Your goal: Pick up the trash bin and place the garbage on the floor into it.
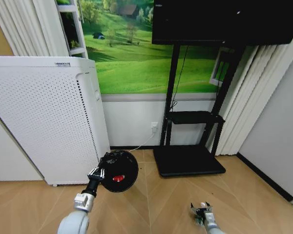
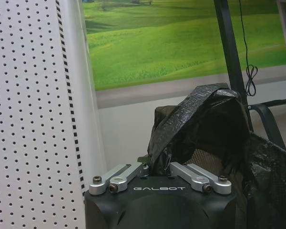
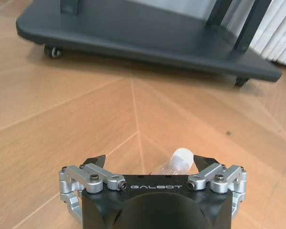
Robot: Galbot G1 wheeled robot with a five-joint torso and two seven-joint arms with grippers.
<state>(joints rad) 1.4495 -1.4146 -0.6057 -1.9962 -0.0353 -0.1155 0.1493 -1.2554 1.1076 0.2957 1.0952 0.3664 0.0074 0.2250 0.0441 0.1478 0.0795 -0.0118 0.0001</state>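
Observation:
My left gripper (image 1: 95, 172) is shut on the near rim of the trash bin (image 1: 119, 169), a small round black bin tipped so that its mouth faces me. A red piece of garbage (image 1: 118, 178) lies inside it. In the left wrist view the gripper (image 2: 157, 170) pinches the black liner bag (image 2: 200, 119) at the rim. My right gripper (image 1: 201, 210) is low over the wooden floor, open. In the right wrist view the gripper (image 3: 150, 161) has its fingers on either side of a little clear bottle with a white cap (image 3: 180, 157), which lies close to one fingertip (image 3: 203, 160).
A tall white perforated appliance (image 1: 44, 122) stands just left of the bin. The black wheeled base of a screen stand (image 1: 188, 161) sits on the floor ahead of the right gripper. Curtains hang at the right. Open wooden floor (image 1: 156, 204) lies between the two arms.

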